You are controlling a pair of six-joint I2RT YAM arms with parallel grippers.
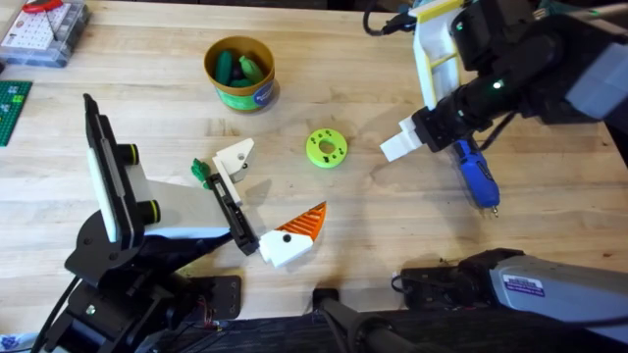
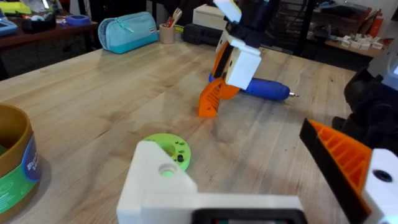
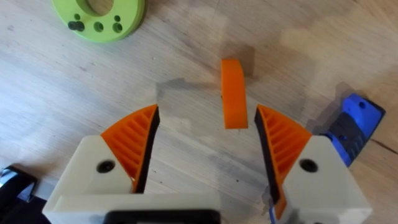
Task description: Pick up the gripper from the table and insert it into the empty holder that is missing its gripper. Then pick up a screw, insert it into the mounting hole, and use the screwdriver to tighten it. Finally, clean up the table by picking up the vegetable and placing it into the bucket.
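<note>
The loose orange gripper pad stands on the wood between the pads of my open right gripper, touching neither; it also shows under that gripper as the orange pad. My left gripper is spread wide: one finger carries an orange ribbed pad, the other is a bare white holder. A green disc with small black screws lies between the arms. The blue screwdriver lies right of my right gripper. The yellow bucket holds green vegetables.
A small green item sits by the left gripper's black rail. A clear parts box and a green board lie at the far left. A yellow-white frame stands at the back right.
</note>
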